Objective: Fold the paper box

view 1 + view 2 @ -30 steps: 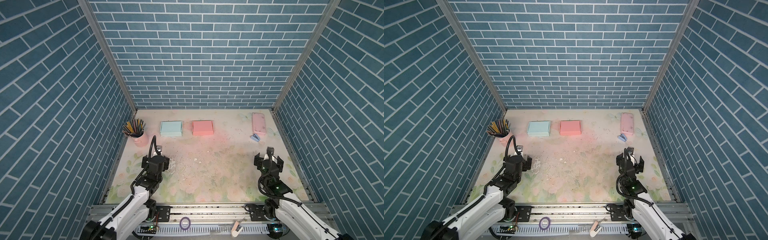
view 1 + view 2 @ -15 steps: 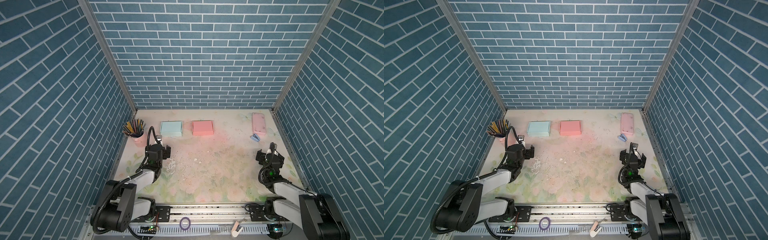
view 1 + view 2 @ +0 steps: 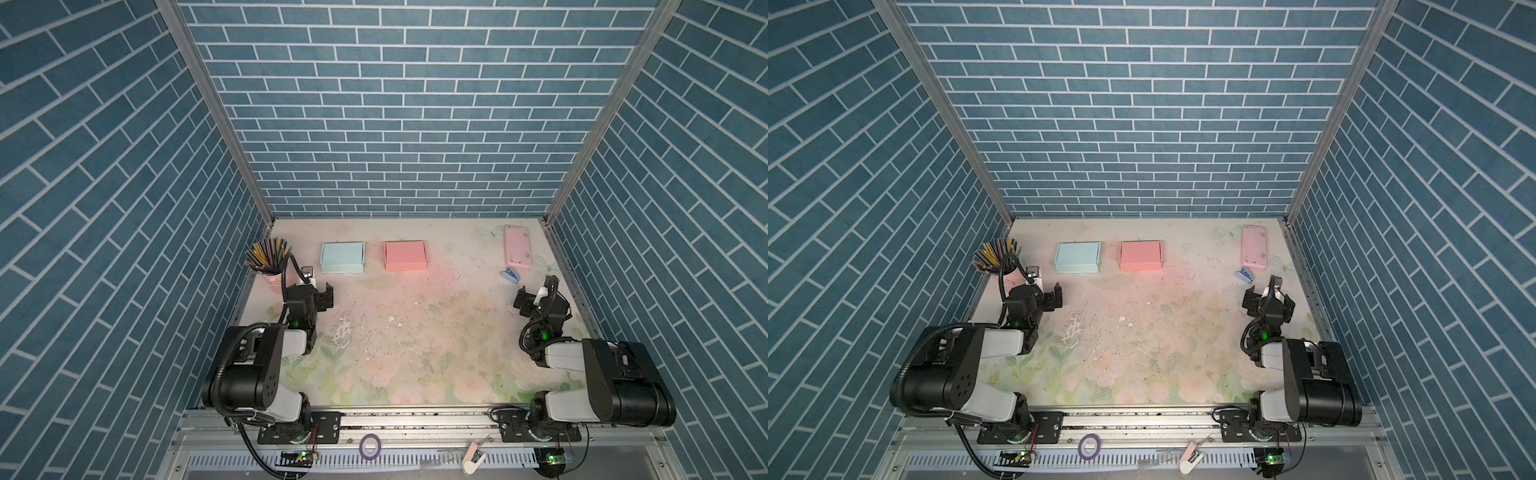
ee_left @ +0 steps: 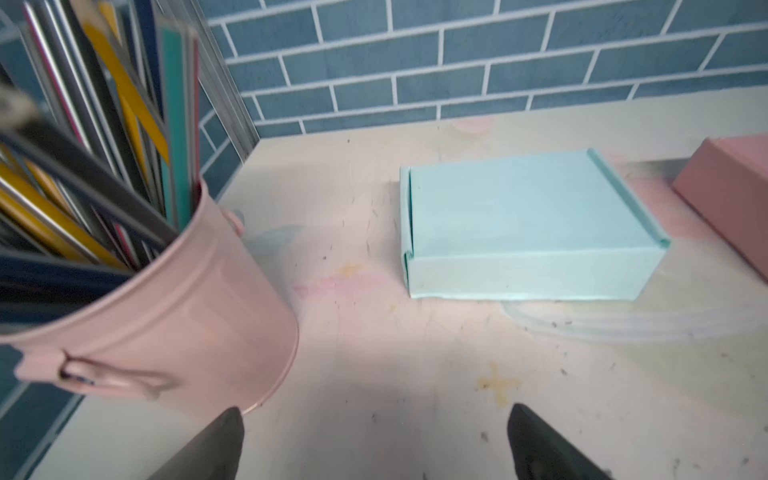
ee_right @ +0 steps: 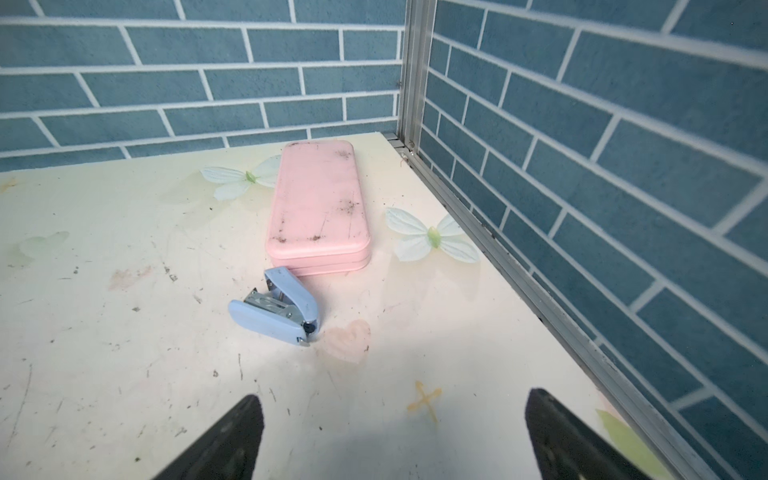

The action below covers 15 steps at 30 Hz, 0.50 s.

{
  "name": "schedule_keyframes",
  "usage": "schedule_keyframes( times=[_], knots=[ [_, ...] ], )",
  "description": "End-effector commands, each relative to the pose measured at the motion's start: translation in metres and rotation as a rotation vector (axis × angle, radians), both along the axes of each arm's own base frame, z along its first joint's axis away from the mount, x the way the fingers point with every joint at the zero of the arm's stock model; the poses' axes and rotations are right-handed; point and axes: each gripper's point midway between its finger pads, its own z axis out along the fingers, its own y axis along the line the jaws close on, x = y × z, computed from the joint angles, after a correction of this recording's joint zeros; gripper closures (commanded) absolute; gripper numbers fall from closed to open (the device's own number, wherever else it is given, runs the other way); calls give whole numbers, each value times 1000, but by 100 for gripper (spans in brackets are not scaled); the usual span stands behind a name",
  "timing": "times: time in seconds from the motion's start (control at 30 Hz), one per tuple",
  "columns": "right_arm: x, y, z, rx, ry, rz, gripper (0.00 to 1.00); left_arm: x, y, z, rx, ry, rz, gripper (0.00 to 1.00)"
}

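Two closed paper boxes lie side by side near the back wall: a light blue one [image 3: 342, 257] [image 3: 1077, 257] [image 4: 528, 216] and a salmon-pink one [image 3: 405, 255] [image 3: 1140, 255] [image 4: 731, 187]. Both have their lids down. My left gripper [image 3: 318, 286] [image 3: 1047, 286] [image 4: 374, 411] hovers in front of the blue box, apart from it, open and empty. At the right side my right gripper [image 3: 540, 297] [image 3: 1268, 297] [image 5: 394, 397] is also open and empty, far from both boxes.
A pink cup of pencils [image 3: 266, 266] [image 4: 187, 311] stands close to the left gripper. A pink case [image 3: 518, 247] [image 5: 318, 203] and a blue stapler [image 3: 510, 274] [image 5: 274, 309] lie ahead of the right gripper. Brick walls enclose three sides.
Both arms have folded with their elbows raised high over their bases, and the grippers have shifted a little toward the back wall. The jaws stay open and the boxes have not moved.
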Motion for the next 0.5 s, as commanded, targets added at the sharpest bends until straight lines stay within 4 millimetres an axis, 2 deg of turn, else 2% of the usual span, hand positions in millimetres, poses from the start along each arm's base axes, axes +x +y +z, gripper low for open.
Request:
schedule_keyframes(
  times=[0.0,0.13,0.27,0.47],
  knots=[
    [15,4,10,37,-58,32,1,9,-8,21,-29,-95,-50,1],
    [23,-2,0,43,-15,-1,1,16,-6,16,-27,-36,-35,1],
    [35,1,-5,16,55,5,1,16,-6,17,-24,-38,-31,1],
    [35,2,-5,17,55,8,1,15,-8,16,-25,-38,-43,1]
  ],
)
